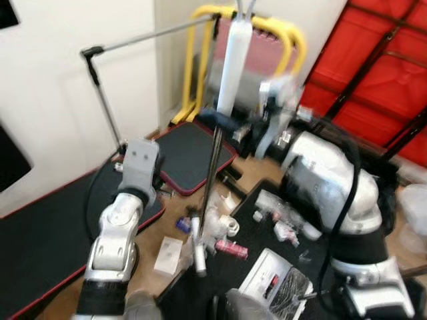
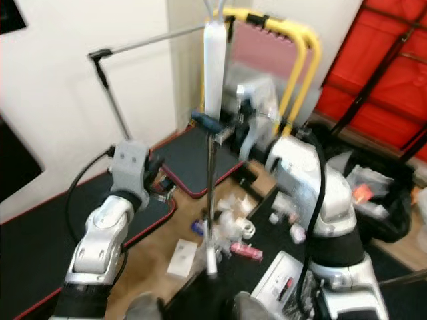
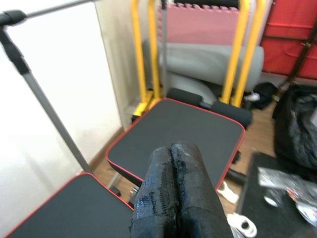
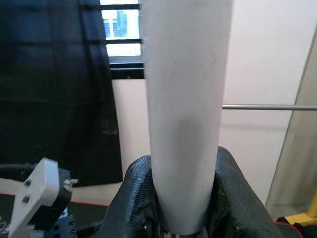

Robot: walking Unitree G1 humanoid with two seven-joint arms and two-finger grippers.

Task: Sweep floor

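Right claw [image 4: 185, 198] grips broom handle [image 4: 183, 109]; head hidden.

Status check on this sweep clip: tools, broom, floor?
Right tool shut on white broom handle, broom upright. Left tool shut, empty. Litter scattered on floor between black mats.

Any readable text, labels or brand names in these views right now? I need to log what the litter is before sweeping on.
No text can be read in any view.
White printed box on the black mat: dark and red markings, too blurred.
Small pink packet among the floor litter: print too small.
Flat white card on the wooden floor: looks blank.
White cylindrical broom handle held in the right tool: no marking.
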